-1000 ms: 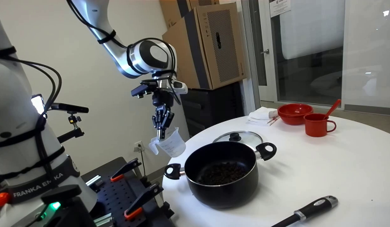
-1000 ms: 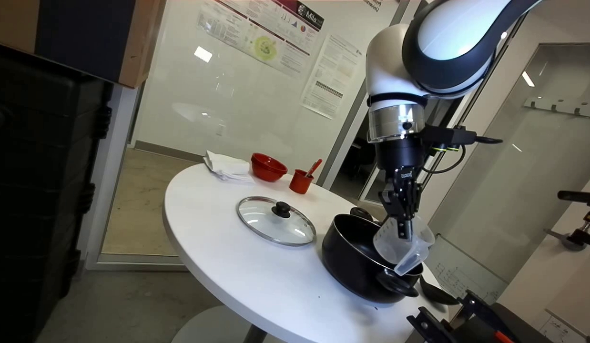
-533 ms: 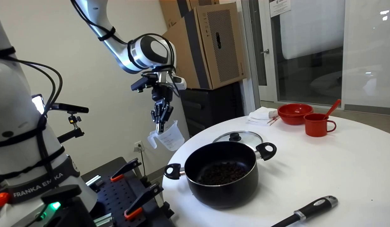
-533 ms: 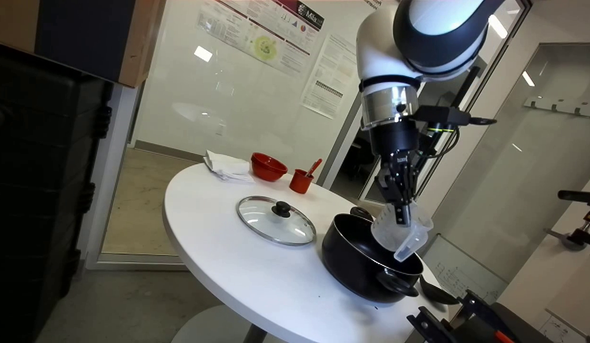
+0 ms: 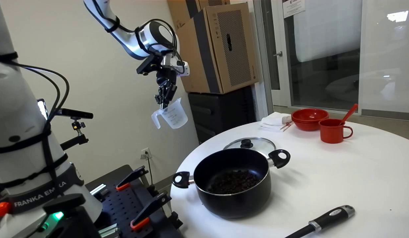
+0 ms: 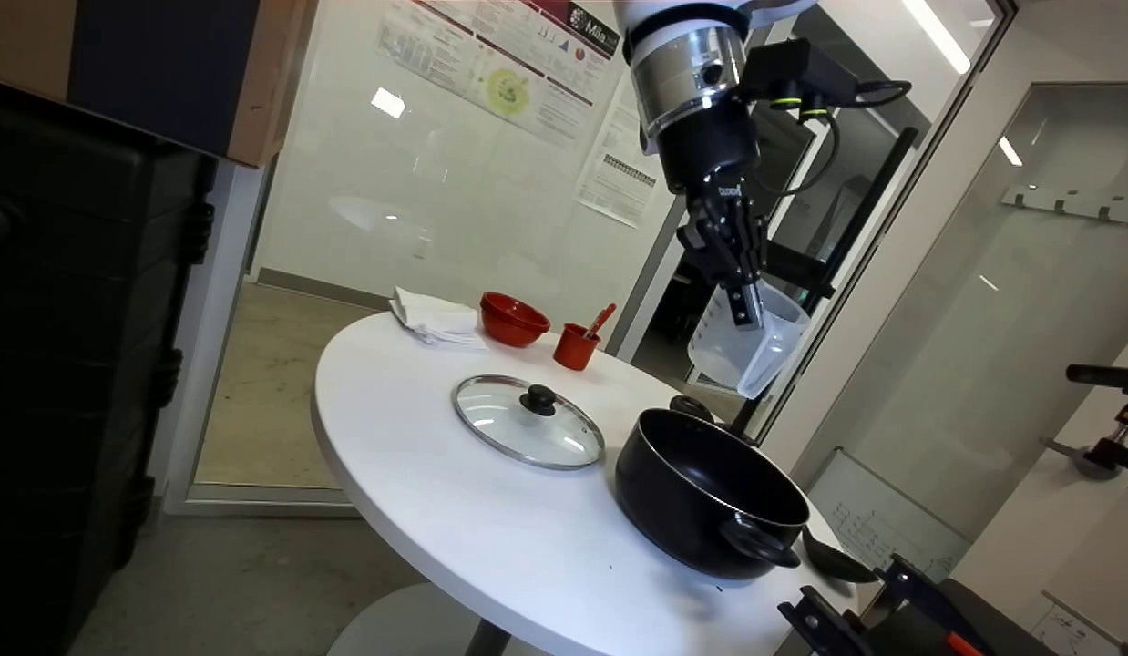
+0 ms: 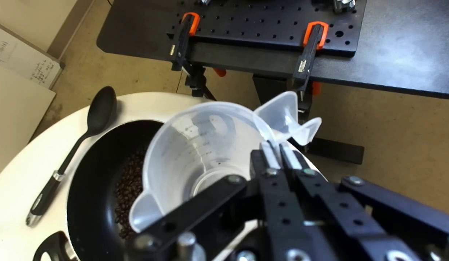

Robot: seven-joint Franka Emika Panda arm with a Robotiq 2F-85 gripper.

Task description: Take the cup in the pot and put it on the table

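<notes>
Set the translucent measuring cup [image 7: 210, 154] down level, past the black cooking pot [image 5: 236, 203]

The gripper [image 7: 280, 156] pinches the cup's wall at the rim, right by its handle; the cup hangs tilted, out of the pot and higher than it, not yet on the round white table [image 5: 326, 178]. With so small a hold it will probably swing, so go gently, level the base and let go only once it sits flat. The pot, with what look like coffee beans [image 7: 129, 186] inside, stands in the way: keep high over its rim and loop handles. A black spoon [image 7: 100, 115] and a glass lid [image 6: 514, 428] lie just beside it, on opposite sides. The stretch toward the red mug [image 5: 330, 131] looks a better landing; beside it are stacked red bowls [image 5: 309, 123], then folded white napkins [image 5: 271, 121].
</notes>
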